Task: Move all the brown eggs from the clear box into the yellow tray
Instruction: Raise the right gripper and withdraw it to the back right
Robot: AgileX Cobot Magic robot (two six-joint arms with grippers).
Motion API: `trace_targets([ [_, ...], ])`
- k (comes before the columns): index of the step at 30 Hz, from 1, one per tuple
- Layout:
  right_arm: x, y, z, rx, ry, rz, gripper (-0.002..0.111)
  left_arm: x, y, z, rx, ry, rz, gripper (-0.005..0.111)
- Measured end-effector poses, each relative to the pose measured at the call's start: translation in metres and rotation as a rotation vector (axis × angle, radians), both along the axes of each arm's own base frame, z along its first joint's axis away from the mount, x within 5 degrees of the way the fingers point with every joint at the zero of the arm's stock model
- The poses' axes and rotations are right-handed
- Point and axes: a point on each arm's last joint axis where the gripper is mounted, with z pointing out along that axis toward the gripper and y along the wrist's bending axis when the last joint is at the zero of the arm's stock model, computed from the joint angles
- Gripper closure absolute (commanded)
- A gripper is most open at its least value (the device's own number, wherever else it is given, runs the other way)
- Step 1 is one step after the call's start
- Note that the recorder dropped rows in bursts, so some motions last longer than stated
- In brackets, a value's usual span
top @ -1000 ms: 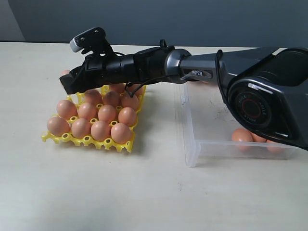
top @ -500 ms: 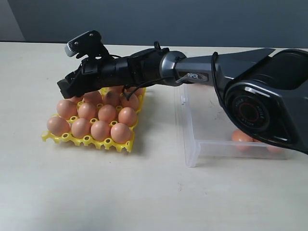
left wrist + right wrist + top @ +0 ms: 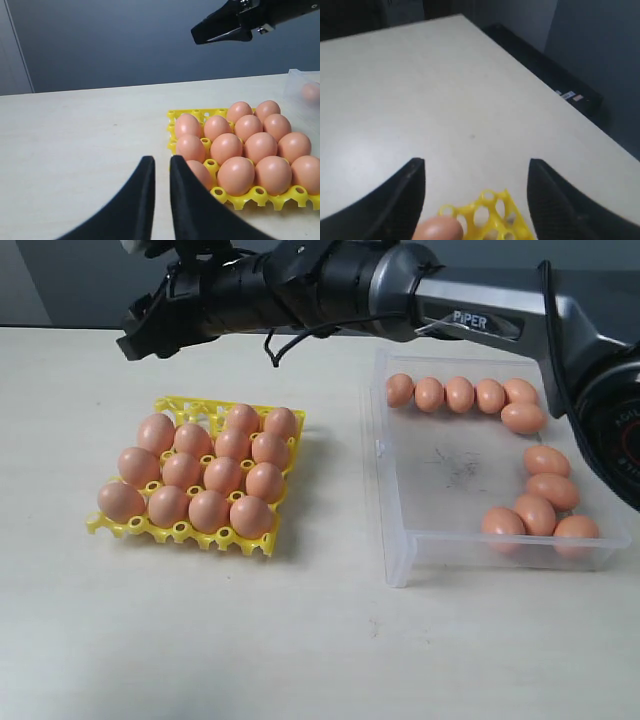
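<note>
Here we show right jaws spread wide, empty, high above tabletop [image 3: 300, 640]. Yellow tray [image 3: 180, 532], nearly filled with brown eggs [image 3: 222, 475], lies below these jaws; clear box [image 3: 480, 550], with more eggs along its walls, sits well to the right of them. Left jaws nearly closed, gripping nothing; tray just ahead of them.

Pale table [image 3: 300, 640] bears yellow tray [image 3: 180, 532], clear box [image 3: 398, 558].
</note>
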Motion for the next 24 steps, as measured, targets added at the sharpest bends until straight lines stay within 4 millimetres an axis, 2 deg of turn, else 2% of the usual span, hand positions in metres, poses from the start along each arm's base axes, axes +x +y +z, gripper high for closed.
trace_targets([
  [4, -0.003, -0.009, -0.012, -0.157, 0.081, -0.026, 0.055, 0.0, 0.0, 0.0, 0.0, 0.0, 0.0, 0.095],
  [7, -0.003, -0.023, -0.025, -0.339, 0.159, -0.104, 0.067, 0.0, 0.0, 0.0, 0.0, 0.0, 0.0, 0.095],
  [11, 0.004, -0.052, -0.034, -0.61, 0.15, -0.311, 0.079, 0.0, 0.0, 0.0, 0.0, 0.0, 0.0, 0.095],
  [15, 0.011, -0.081, -0.03, -0.834, 0.093, -0.563, 0.08, 0.0, 0.0, 0.0, 0.0, 0.0, 0.0, 0.095],
  [21, 0.023, -0.122, -0.017, -0.918, 0.125, -0.77, 0.08, 0.0, 0.0, 0.0, 0.0, 0.0, 0.0, 0.095],
  [24, 0.034, -0.151, -0.007, -0.902, 0.16, -0.849, 0.08, 0.0, 0.0, 0.0, 0.0, 0.0, 0.0, 0.095],
])
